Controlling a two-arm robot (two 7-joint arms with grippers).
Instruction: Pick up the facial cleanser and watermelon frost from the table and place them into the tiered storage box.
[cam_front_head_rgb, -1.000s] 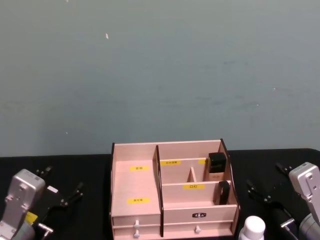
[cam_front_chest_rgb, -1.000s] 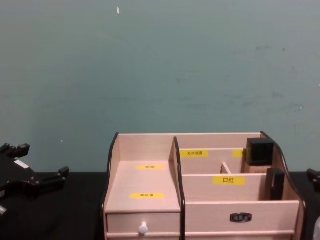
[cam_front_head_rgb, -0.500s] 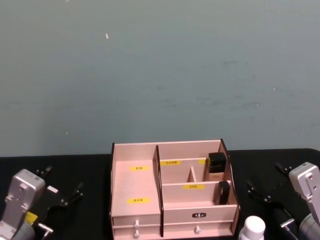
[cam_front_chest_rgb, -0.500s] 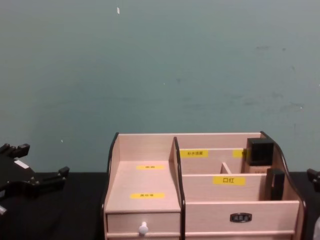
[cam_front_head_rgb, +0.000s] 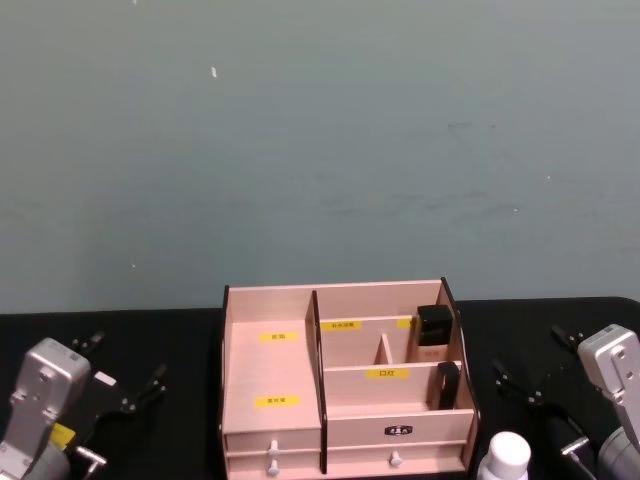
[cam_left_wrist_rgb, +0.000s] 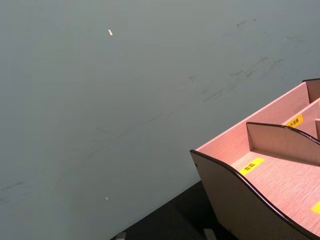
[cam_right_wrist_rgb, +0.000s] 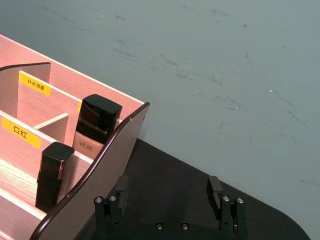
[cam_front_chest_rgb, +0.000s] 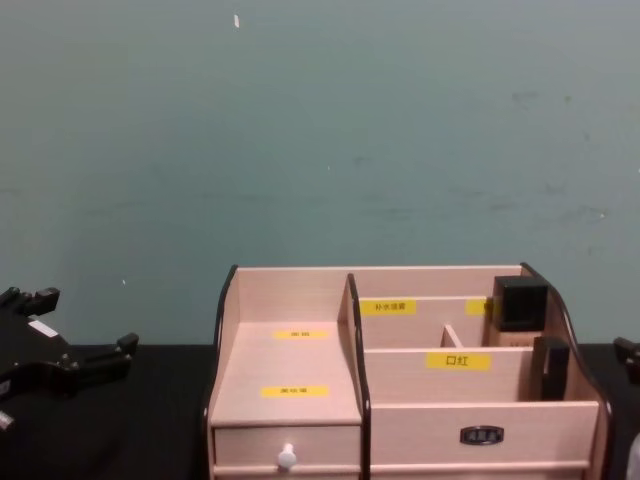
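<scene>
**A:** How far along is the job?

**B:** Barely begun, by my reading. The box (cam_front_head_rgb: 270, 372) sits in the middle of the black table (cam_front_head_rgb: 180, 330), and its one wide left shelf is bare. On its right side a dark-capped bottle (cam_front_head_rgb: 434, 326) stands in the rear compartment. A small dark tube (cam_front_head_rgb: 447, 384) stands in the compartment in front of it. I'd judge that neither is one of the two things asked for.

**A:** Where are the things to be picked up?

**B:** A white bottle (cam_front_head_rgb: 507, 456) stands on the table just in front of the box's right corner, near the right gripper (cam_front_head_rgb: 528, 358). It may be the cleanser, but I can't tell for sure.

**A:** And the grippers?

**B:** The left gripper (cam_front_head_rgb: 128, 358) is low on the left, well apart from the box. Its fingers are spread wide and hold nothing. The right gripper is just right of the box with its fingers parted just as widely, and the wrist view shows only bare table between them.

**A:** So what remains?

**B:** All of it: two pick-ups and two placements into the box
</scene>
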